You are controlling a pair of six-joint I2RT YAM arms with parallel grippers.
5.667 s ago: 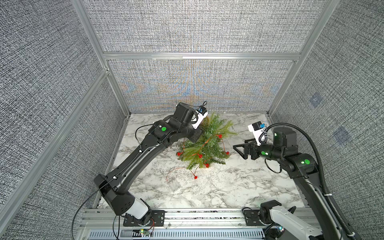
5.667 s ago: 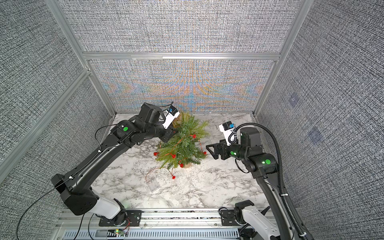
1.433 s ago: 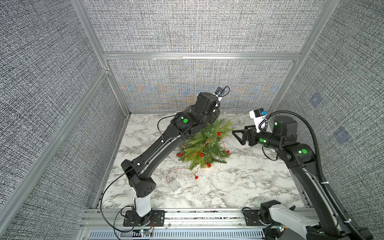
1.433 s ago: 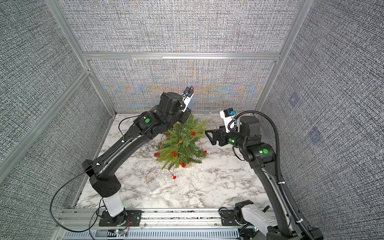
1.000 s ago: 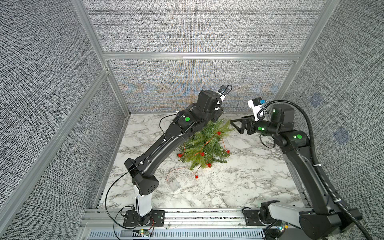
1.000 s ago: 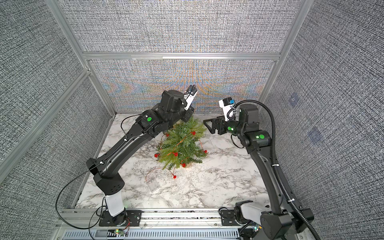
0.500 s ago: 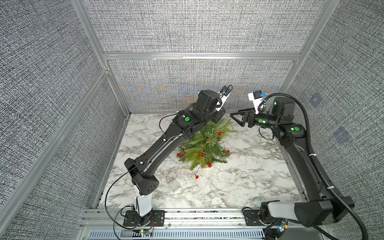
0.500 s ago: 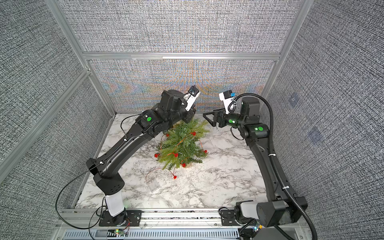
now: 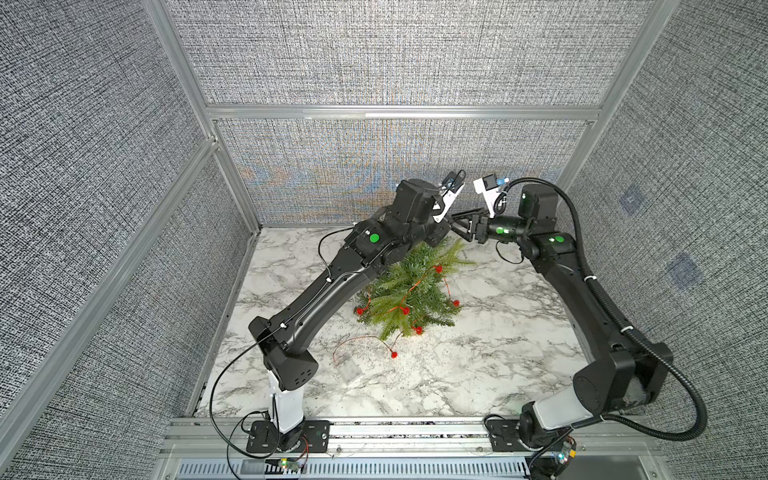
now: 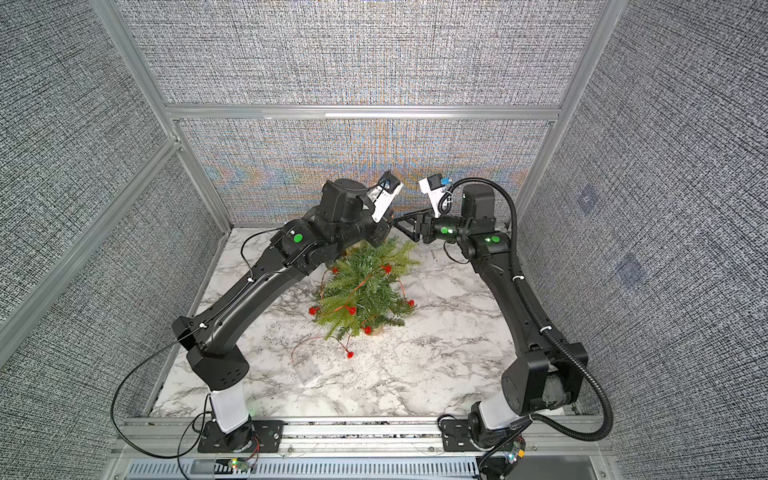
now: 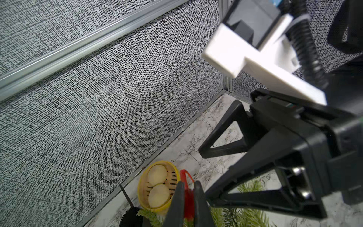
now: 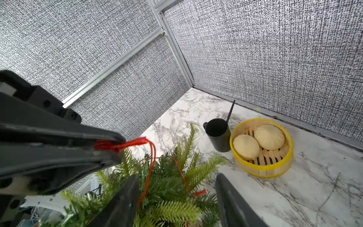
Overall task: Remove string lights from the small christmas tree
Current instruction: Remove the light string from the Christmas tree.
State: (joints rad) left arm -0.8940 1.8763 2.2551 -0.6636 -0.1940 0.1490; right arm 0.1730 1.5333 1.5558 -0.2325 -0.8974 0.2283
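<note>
The left gripper [image 11: 189, 183] is clenched on a red bulb [image 12: 107, 146] of the string lights [image 12: 137, 141]. The bulb is pinched between the two fingertips, and a short red stub is seen past them. This gripper is held above the top of the small christmas tree [image 9: 388, 305]. From the clenched jaws the coppery-red wire is dropped almost straight down into the upper fronds.

The right gripper [image 12: 176, 175] is released: its fingers are spread wide and nothing is pinched between them. It is positioned just beside the left gripper, tip to tip in both top views. In the right wrist view the topmost fronds and the hanging run of wire are framed between its fingers. The wire is nearer one finger, and contact there cannot be confirmed.

Further down, the wire is wound across the tree, with red bulbs shown among the fronds on several sides. One loose run is led off the near side of the tree onto the marble table [image 9: 457, 374]. The clear battery box [image 9: 349, 368] is located there, well apart from both grippers.

A black mug [image 12: 219, 139] and a yellow steamer basket [image 12: 261, 167] holding two buns [image 12: 246, 147] are placed just beside each other behind the tree, by the back wall.
</note>
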